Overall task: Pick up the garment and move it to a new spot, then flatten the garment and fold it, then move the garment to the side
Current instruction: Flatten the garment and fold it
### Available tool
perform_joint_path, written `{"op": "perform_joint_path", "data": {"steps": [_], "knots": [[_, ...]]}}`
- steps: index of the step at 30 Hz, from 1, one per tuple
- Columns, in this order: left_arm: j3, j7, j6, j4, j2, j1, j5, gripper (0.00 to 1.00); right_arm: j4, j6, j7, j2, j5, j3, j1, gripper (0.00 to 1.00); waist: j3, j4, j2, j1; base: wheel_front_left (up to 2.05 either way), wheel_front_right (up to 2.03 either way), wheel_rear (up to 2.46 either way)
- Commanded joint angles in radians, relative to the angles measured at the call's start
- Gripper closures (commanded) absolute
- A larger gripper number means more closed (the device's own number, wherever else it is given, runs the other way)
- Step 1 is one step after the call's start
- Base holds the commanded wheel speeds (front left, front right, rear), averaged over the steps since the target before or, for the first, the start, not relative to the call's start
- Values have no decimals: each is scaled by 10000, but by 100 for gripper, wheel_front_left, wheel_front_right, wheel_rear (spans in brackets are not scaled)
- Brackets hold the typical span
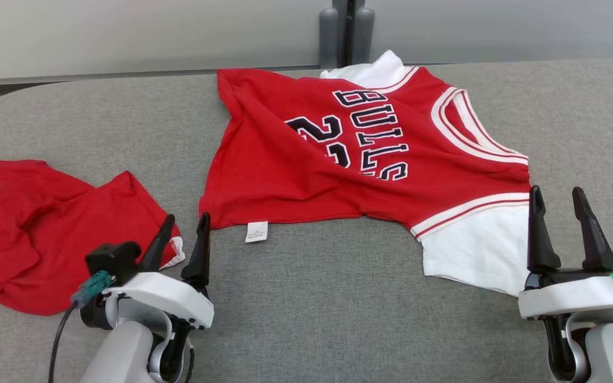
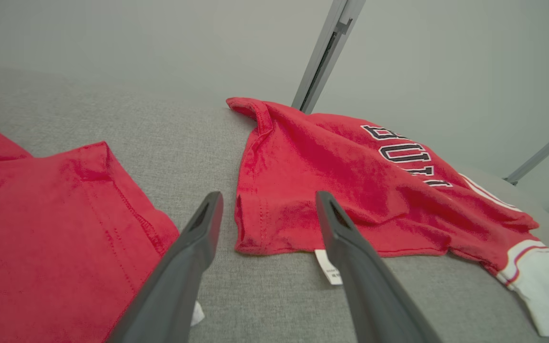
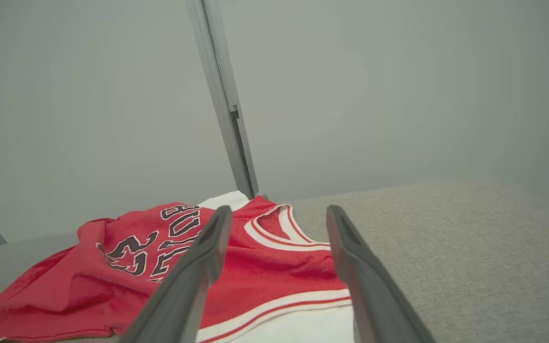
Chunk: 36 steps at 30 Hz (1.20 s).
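Lying in the middle of the counter (image 1: 312, 308), the jersey (image 1: 306, 175) looks soft and floppy. Left pincer (image 1: 188, 216) and right pincer (image 1: 556, 189) are spread wide, holding nothing. Grab its near corners, I think.

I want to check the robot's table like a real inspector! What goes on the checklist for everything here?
Surface: grey fabric-covered table, flat.
Job's things: red jersey with white sleeves, spread out but wrinkled; white tag at its near hem.
Clutter: crumpled red cloth on the left, apart from the jersey.
Tools: left tool and right tool both open, holding nothing.
Cables: dark cable hanging by the left wrist.
Surroundings: pale wall and grey post behind the table.
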Motion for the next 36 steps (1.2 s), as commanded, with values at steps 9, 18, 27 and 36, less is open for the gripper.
{"op": "perform_joint_path", "data": {"steps": [9,18,27,36], "knots": [[-369,560,876,1917,-18,-1039,600,0,62,-3,112,27,-48,114,-272,0,543,-477,0,0,0,0,0],[-497,421,902,3259,-28,-1665,703,0,35,-3,36,13,-86,87,-418,0,883,-730,0,0,0,0,0],[-888,380,593,4291,-139,-2044,861,100,301,-3,236,41,-203,-90,-408,0,911,-805,0,0,0,0,0],[-446,-170,578,3103,-157,-1897,668,100,1717,-3,1585,327,-540,-689,-178,0,409,-496,0,0,0,0,0]]}}
